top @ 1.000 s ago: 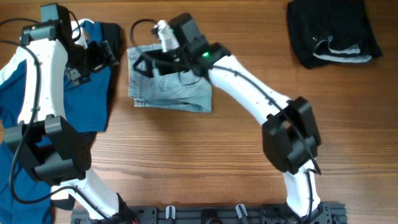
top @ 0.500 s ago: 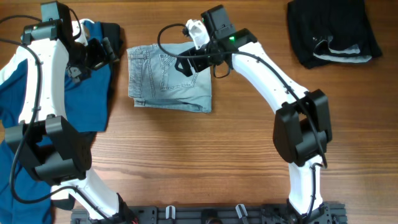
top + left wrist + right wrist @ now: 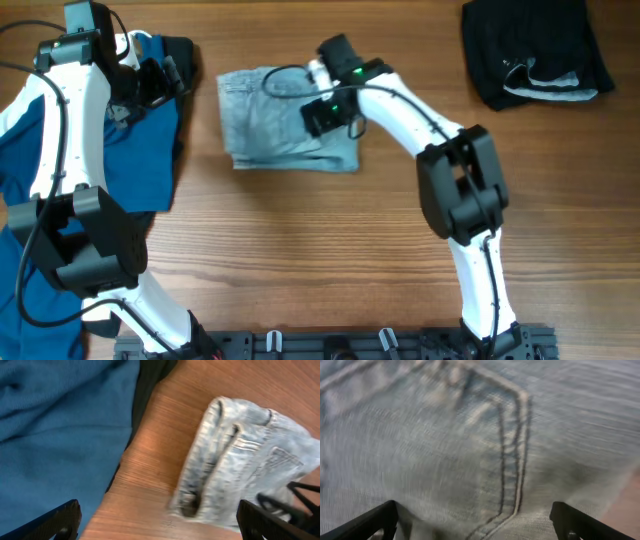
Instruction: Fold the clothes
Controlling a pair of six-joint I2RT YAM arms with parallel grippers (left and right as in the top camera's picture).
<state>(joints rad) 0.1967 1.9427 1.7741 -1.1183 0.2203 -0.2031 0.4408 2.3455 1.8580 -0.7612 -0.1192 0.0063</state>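
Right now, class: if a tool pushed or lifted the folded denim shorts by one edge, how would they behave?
Pushed, the denim shorts probably slide as one bundle: compact fold, smooth wooden table. Lifted by one edge, the stacked layers would likely droop and unfold. Thick stitched seams suggest modest stiffness.

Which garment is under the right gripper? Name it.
The folded denim shorts mid-table, beneath the right gripper; the blue garment lies left, the black garment far right.

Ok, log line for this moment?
left gripper open, at blue garment edge | right gripper open, low over folded denim shorts | black garment apart, top right
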